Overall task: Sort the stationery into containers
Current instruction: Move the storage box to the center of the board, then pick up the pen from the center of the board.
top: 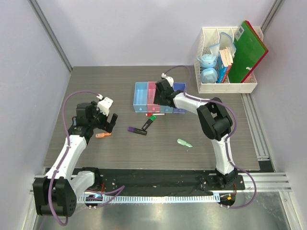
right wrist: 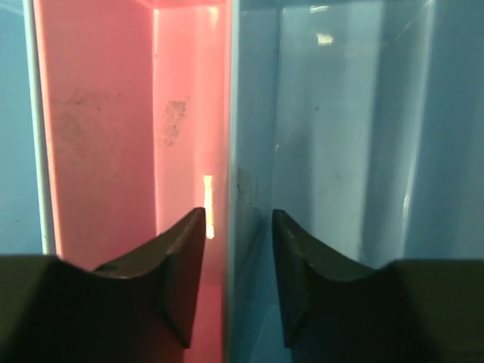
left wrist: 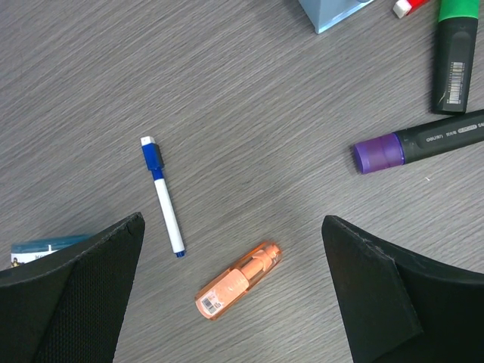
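Left gripper (left wrist: 233, 221) hangs wide open, empty, above the orange piece (left wrist: 238, 280); right gripper (right wrist: 238, 215), narrowly parted and empty, seemingly straddles the wall of the pink bin (right wrist: 98, 128).

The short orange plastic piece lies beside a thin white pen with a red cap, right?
No. In the left wrist view, the thin white pen beside the short orange plastic piece has a blue cap, not red.

You have four joined bins (top: 141, 97) at upper centre of the top view; two black markers, one purple-ended marker (top: 137, 130) and one green-ended marker (top: 149, 121); one red-capped pen (top: 152, 114); one blue-capped pen (left wrist: 163, 198); one orange piece (top: 103, 135); one mint-green piece (top: 184, 143); one white rack (top: 230, 87); one green folder (top: 249, 48).
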Robot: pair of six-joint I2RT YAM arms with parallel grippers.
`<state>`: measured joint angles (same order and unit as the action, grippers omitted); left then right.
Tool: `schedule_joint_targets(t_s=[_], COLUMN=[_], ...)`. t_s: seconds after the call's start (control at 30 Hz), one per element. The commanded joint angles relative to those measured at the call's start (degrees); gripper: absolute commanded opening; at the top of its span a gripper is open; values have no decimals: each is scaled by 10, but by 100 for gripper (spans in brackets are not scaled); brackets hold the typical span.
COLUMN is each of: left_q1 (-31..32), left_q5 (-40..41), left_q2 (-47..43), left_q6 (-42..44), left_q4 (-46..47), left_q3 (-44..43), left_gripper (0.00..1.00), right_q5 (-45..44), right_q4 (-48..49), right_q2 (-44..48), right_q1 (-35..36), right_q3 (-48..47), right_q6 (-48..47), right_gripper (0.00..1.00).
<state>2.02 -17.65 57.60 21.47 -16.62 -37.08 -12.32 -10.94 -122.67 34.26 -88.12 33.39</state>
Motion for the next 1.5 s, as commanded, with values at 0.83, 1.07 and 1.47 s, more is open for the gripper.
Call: schedule_joint_targets(t_s=[0.83,1.07,1.47], left_q1=[-1,-1,-1], left_q5=[-47,-54,-56], left_q2=[-3,-8,-21], left_q6=[-6,-6,-5], left_q4=[26,19,10], left_q3=[8,10,17], left_gripper=[100,100,100], right_q5=[203,314,285], right_q4=[-108,-236,-222], right_q2=[193,189,146], right_q1=[16,16,18], right_q3=[-24,36,84], right_q6=[-414,-574,-647], right_gripper=[62,60,58])
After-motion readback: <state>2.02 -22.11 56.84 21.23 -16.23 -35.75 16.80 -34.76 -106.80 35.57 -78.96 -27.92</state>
